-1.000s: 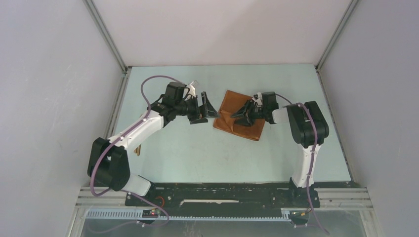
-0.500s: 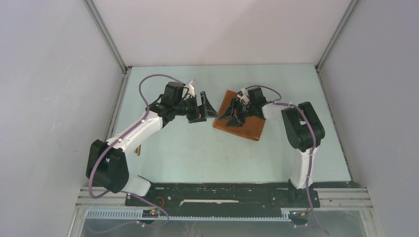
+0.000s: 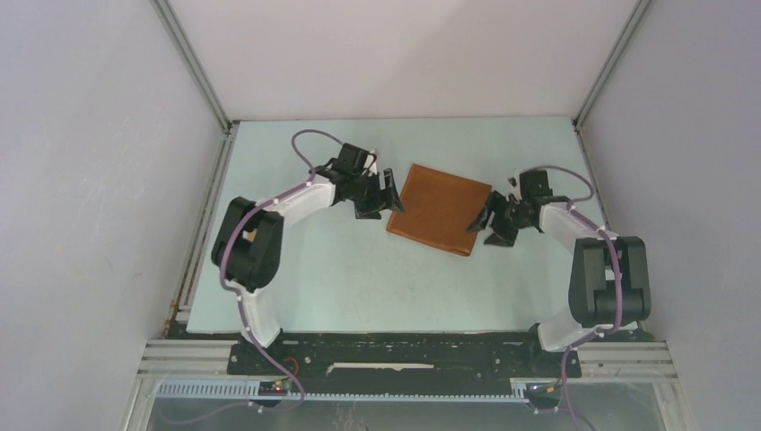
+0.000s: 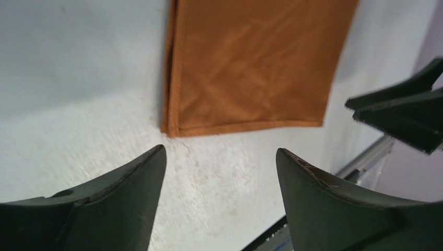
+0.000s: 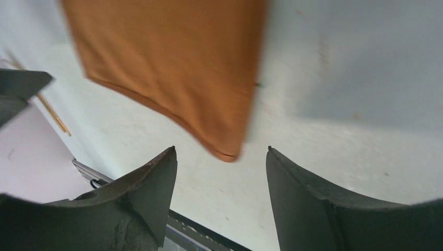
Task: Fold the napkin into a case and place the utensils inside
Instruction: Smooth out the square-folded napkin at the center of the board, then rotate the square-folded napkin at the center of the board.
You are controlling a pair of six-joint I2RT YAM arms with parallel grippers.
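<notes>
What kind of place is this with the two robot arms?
It looks like a robot testing booth, not a home. Plain white walls on metal struts box in a pale table, the left arm and right arm are bolted to a rail, and an orange napkin lies between them.

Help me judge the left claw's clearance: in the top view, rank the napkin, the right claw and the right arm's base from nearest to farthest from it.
1. napkin: just right of the left claw.
2. right claw: beyond the napkin's opposite edge.
3. right arm's base: lower right of the view, plainly farthest.
</notes>
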